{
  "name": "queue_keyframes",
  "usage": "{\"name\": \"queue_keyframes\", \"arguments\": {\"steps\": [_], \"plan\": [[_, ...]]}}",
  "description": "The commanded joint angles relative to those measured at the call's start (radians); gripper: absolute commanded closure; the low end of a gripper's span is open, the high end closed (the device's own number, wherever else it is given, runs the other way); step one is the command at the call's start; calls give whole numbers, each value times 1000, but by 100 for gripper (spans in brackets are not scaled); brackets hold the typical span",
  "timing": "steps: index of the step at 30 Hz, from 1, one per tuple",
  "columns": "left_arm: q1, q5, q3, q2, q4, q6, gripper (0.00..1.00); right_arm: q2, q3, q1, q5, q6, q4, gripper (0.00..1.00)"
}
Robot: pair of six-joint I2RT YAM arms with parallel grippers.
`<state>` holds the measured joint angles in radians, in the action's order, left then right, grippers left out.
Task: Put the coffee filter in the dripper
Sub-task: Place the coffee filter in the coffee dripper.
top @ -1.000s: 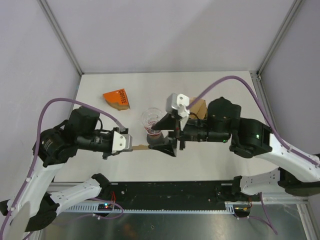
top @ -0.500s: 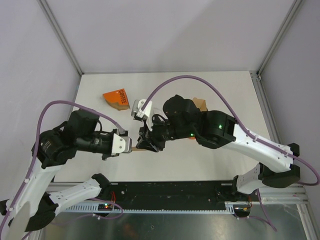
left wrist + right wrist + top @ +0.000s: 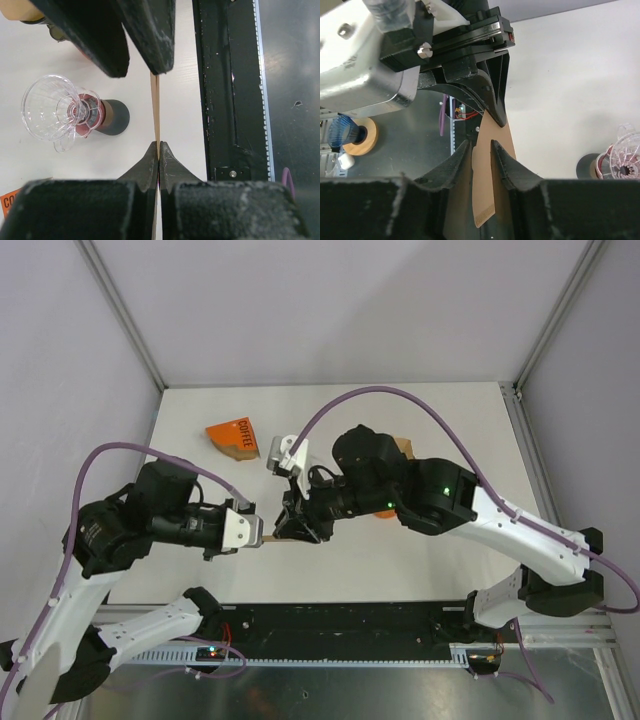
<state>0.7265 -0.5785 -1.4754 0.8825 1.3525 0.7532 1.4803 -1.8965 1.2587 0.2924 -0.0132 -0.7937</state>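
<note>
**Item:** coffee filter (image 3: 482, 200). Brown paper, folded flat and held in the air above the bench (image 3: 450, 420). The left wrist view shows it edge-on, as a thin line.

**Holder one:** left gripper (image 3: 158, 150). Jaws together, clamped on one end of the coffee filter. The sheet runs straight out ahead of them.

**Holder two:** right gripper (image 3: 480, 146). Jaws narrowly apart, one on each side of the filter's far end. A gap shows beside the paper, so no pinch can be confirmed. A paler ply seems to stand off the main sheet between these jaws, but I cannot tell whether it is a separate layer.

**Target:** dripper (image 3: 47, 110). Clear cone with an empty mouth, apparently upright on a dark stand (image 3: 114, 117) with a red collar. It sits off to one side of both sets of jaws, below them and apart from the filter.

**Also present:** orange pack (image 3: 233, 438) marked COFFEE, beyond the left jaws and well apart from them.

**Step in hand (judged):** a two-arm regrasp, or opening of the folded filter. Placement has not yet begun.

**Next move (judged):** the right jaws need to close on the paper, possibly on one ply only, without creasing it. The flat filter must then be spread into a cone, carried sideways over the dripper's mouth and lowered in point down. The thin paper may tear if the arms pull against each other.
</note>
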Motion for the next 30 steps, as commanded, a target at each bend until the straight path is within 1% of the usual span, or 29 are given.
{"name": "queue_keyframes", "arguments": {"steps": [1, 5, 6, 9, 14, 16, 20, 21, 25, 26, 28, 30], "plan": [[7, 0, 1, -5, 51, 16, 100, -55, 0, -8, 35, -19, 48, 76], [7, -1, 1, -4, 50, 15, 100, -59, 13, -9, 42, -20, 51, 87], [8, 0, 1, -3, 51, 15, 100, -57, 14, -9, 46, -19, 50, 86], [7, 2, -1, -2, 50, 14, 100, -54, 13, -9, 51, -13, 46, 80], [7, 3, -1, -2, 51, 12, 100, -47, 14, -9, 71, -4, 42, 79], [8, 2, 0, -2, 51, 12, 100, -42, 13, -9, 73, -3, 38, 82], [9, 3, 0, -1, 51, 13, 100, -36, 12, -8, 64, -2, 37, 97], [9, 3, -1, -1, 51, 12, 100, -34, 12, -9, 59, -2, 37, 98], [7, -14, -17, 2, 51, 9, 100, -25, 7, -10, 54, 2, 26, 95], [8, -15, -20, 1, 51, 10, 100, -24, 6, -10, 55, 3, 25, 95], [8, -6, -17, 1, 51, 10, 100, -25, 8, -10, 53, 3, 26, 99], [8, 1, -6, 0, 51, 12, 100, -30, 13, -10, 43, 2, 33, 100]]}}
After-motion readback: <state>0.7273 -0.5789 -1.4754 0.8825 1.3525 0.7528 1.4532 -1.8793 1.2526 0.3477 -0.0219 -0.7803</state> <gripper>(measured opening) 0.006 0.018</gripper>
